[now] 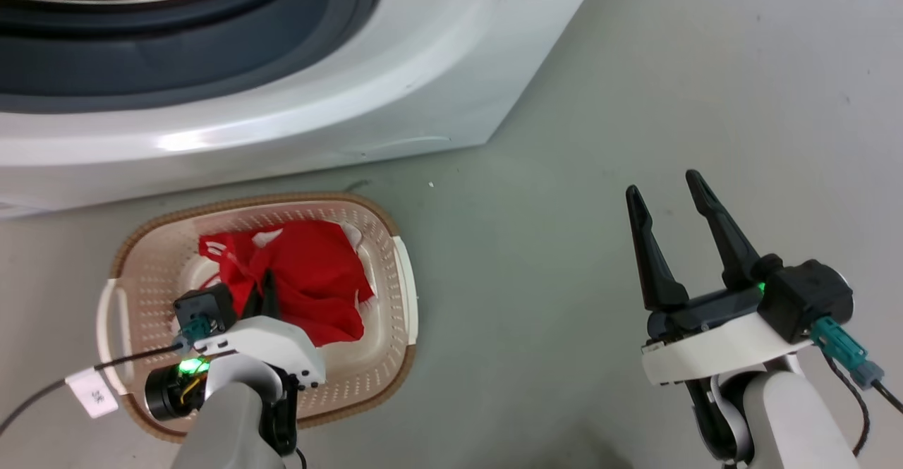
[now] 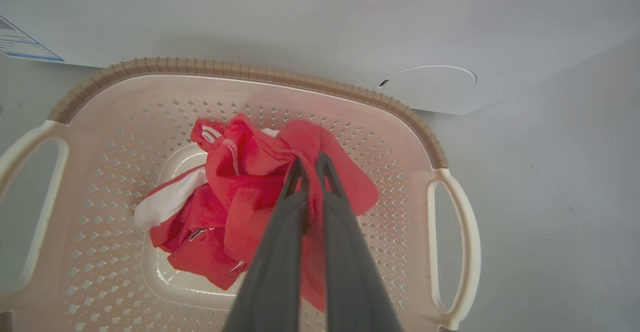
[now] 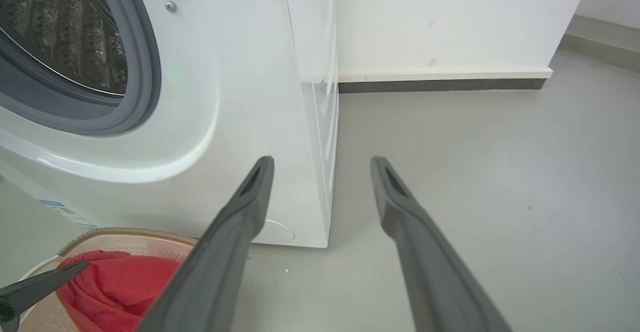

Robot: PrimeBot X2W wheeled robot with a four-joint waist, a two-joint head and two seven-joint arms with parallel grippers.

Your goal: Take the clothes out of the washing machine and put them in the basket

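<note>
Dark fingers (image 2: 277, 257) of my left gripper (image 2: 311, 166) pinch a fold of the red clothes (image 2: 235, 187) heaped at the middle of the basket (image 2: 240, 67), low enough to let go cleanly. My right gripper (image 1: 662, 185) hangs spread wide over the floor (image 1: 564, 243), free for the drum (image 3: 60, 32) of the washing machine (image 1: 353, 123).

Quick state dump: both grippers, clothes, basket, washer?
left gripper: shut on the clothes, over the basket.
right gripper: open, empty, above the floor.
clothes: bunched in the basket, one fold pinched.
basket: upright on the floor, before the washing machine.
washing machine: porthole uncovered; visible part of drum bare.
</note>
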